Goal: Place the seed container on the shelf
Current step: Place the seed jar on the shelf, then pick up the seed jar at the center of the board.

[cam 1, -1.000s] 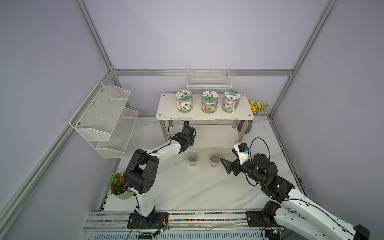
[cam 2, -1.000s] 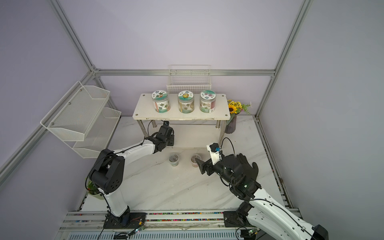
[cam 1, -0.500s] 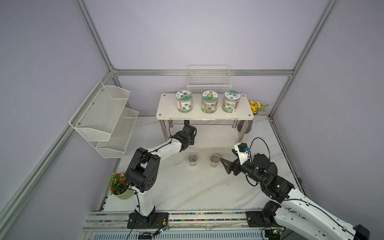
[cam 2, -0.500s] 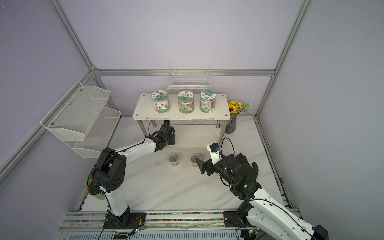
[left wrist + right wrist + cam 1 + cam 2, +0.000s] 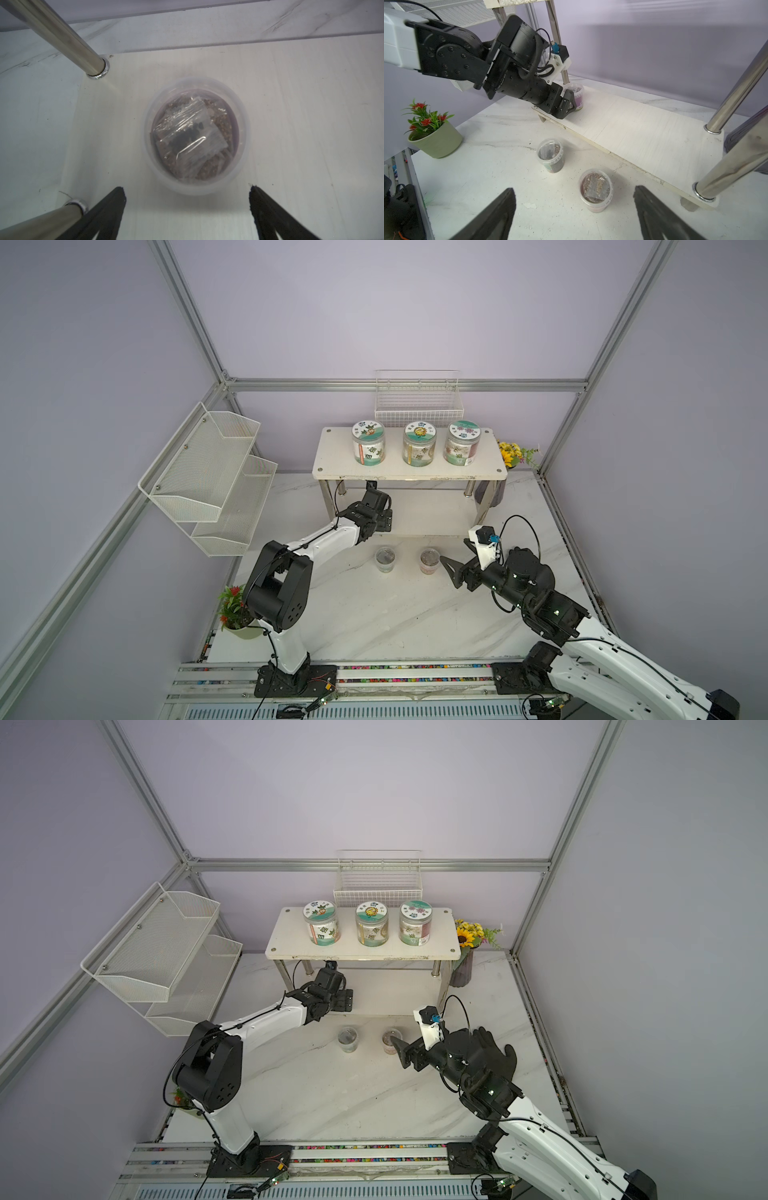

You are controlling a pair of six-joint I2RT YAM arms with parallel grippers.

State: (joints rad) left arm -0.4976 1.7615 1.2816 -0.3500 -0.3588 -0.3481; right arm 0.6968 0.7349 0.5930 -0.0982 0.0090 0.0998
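The shelf (image 5: 332, 460) stands at the back, with its lower board (image 5: 436, 518) just above the table. A clear seed container (image 5: 196, 135) holding a seed packet stands upright on that board beside a metal leg (image 5: 62, 35). It also shows as the purple-labelled seed container (image 5: 576, 93). My left gripper (image 5: 187, 192) is open, its fingers apart from the container on both sides; it reaches under the top board as the left gripper (image 5: 380, 522). Two more seed containers (image 5: 385, 559) (image 5: 429, 561) stand on the table. My right gripper (image 5: 574, 189) hangs open, well above the table.
Three large labelled jars (image 5: 419, 444) fill the shelf's top board. A white mesh rack (image 5: 208, 477) hangs on the left wall and a wire basket (image 5: 417, 400) on the back wall. A potted red plant (image 5: 433, 137) stands front left, a sunflower vase (image 5: 463, 965) back right.
My left gripper has opened and let go of the seed container on the shelf's lower board. The right arm has not moved.
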